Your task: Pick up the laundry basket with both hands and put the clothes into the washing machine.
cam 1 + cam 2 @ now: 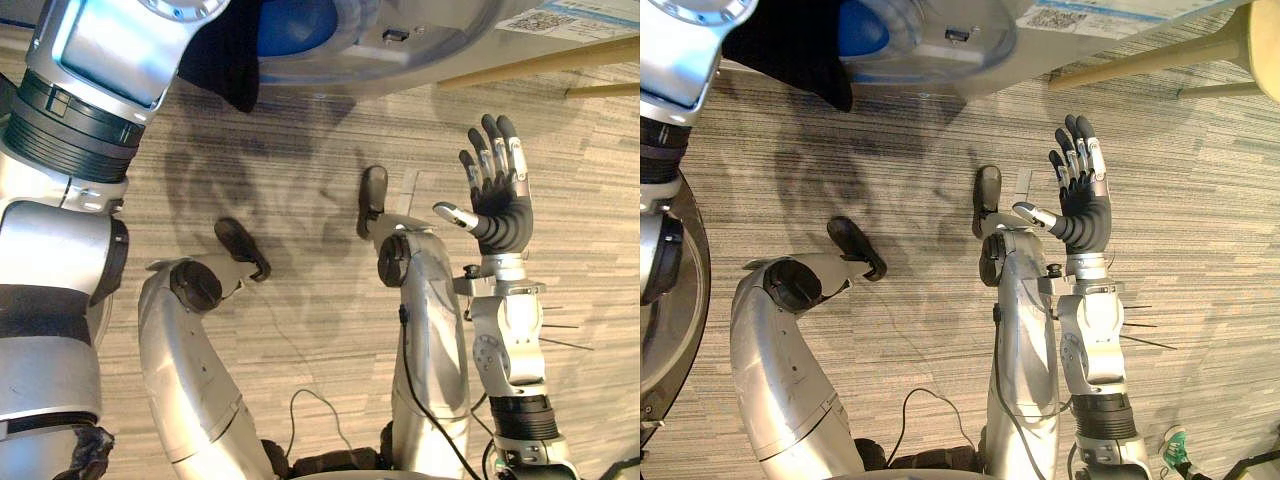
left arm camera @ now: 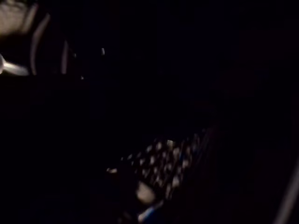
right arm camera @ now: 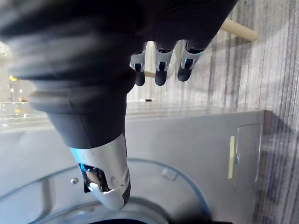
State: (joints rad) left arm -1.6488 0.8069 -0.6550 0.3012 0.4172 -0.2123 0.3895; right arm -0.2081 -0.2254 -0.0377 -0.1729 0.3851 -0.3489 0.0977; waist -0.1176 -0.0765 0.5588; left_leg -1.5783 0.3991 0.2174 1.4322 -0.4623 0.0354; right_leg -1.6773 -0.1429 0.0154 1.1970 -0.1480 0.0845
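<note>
Left arm (image 1: 90,70): closest to the camera, upper left of the frame, running up into the mouth of the machine (image 1: 420,35). The left hand lies inside, and its state cannot be told.

Right hand (image 1: 497,210): right of centre, raised above the floor (image 1: 600,200), spread wide and straight, holding nothing.

Clothes: a dark cloth (image 1: 225,60) hangs out over the lower lip of the opening, top of frame, left of centre. Behind it the opening itself shows blue.

Step in hand, as judged: loading, with the cloth only partly in. To do it well, push the cloth deep past the lip so that nothing trails. Then draw the arm clear without dragging fabric back. The free right hand could tuck in the hanging end.

Hard to make out: the left wrist view is near black, with one patch of pale-spotted fabric (image 2: 163,163) at lower centre. Whether that fabric is held or merely close is unclear. The machine is cut off by the frame's top edge. The wooden legs (image 1: 540,65) at upper right belong to furniture that is also cut off.
</note>
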